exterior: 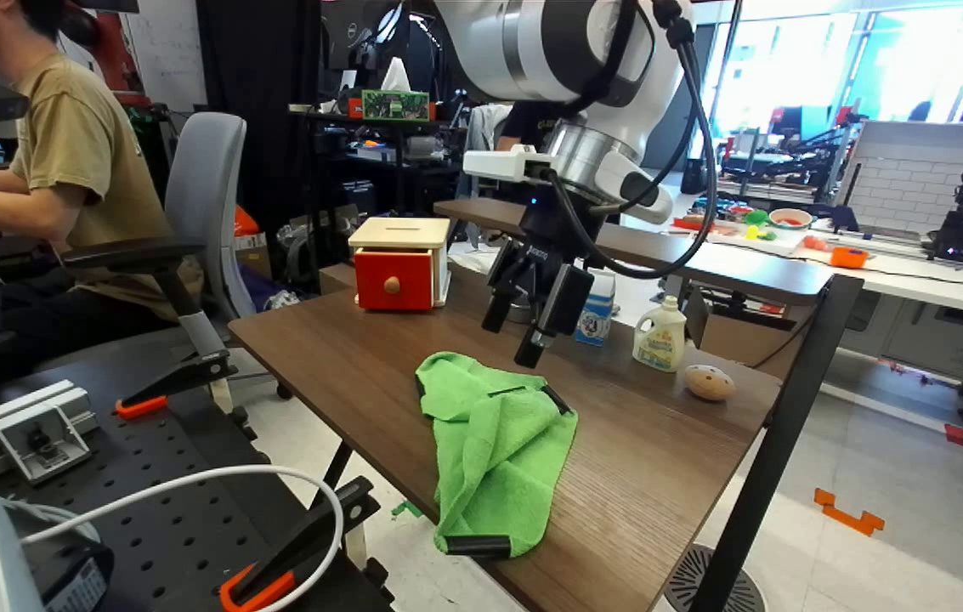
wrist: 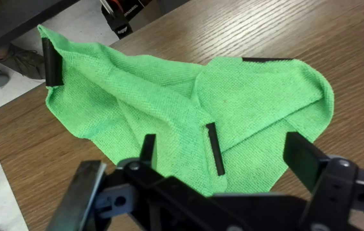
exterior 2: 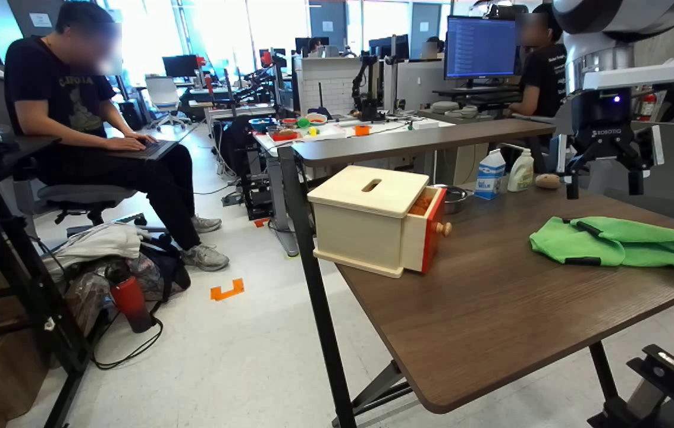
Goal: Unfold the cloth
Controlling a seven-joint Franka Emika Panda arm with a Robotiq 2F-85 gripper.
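A green cloth (exterior: 498, 442) lies crumpled and partly folded over itself on the brown table (exterior: 634, 501). It also shows in an exterior view (exterior 2: 628, 241), cut off by the right border. In the wrist view the cloth (wrist: 169, 106) has several black strips on its edges. One strip (wrist: 215, 149) lies on a folded-over edge between the fingers in view. Another strip (wrist: 52, 64) is on the corner that reaches past the table edge. My gripper (exterior: 512, 340) is open and empty above the cloth, apart from it. It is also open in the wrist view (wrist: 220, 141).
A wooden box (exterior 2: 354, 232) with a partly open red drawer (exterior: 394, 280) stands on the table. A metal bowl (exterior 2: 454, 199), milk carton (exterior: 594, 314), yellow bottle (exterior: 659, 336) and egg-shaped object (exterior: 709, 382) stand towards the raised shelf (exterior: 727, 259). A black post (exterior: 774, 450) rises beside the table.
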